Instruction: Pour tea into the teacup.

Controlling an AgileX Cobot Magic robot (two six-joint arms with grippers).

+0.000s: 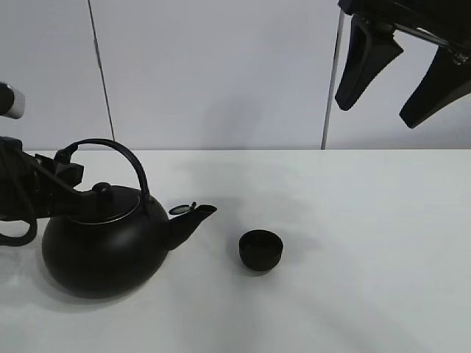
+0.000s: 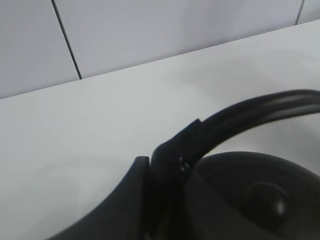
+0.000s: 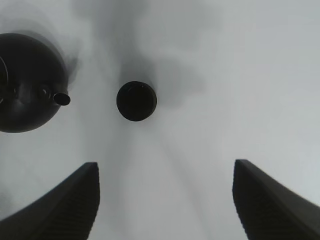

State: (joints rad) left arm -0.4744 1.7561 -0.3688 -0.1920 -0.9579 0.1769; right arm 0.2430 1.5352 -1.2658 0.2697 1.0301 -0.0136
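Observation:
The small matte-black teacup [image 1: 260, 248] stands upright on the white table, a little right of the kettle's spout [image 1: 193, 215]. The big round black kettle [image 1: 103, 250] stands at the left, spout toward the cup. My left gripper [image 1: 66, 173] is shut on the left end of the kettle's arched handle [image 2: 250, 112]; in the left wrist view one finger [image 2: 130, 200] presses against it above the lid [image 2: 260, 200]. My right gripper [image 1: 379, 110] is open and empty, high above the table at the upper right. Its view looks down on the teacup [image 3: 136, 101] and kettle [image 3: 25, 85].
The white table [image 1: 353, 220] runs back to a pale panelled wall [image 1: 221, 73]. Nothing else stands on it besides the kettle and the cup.

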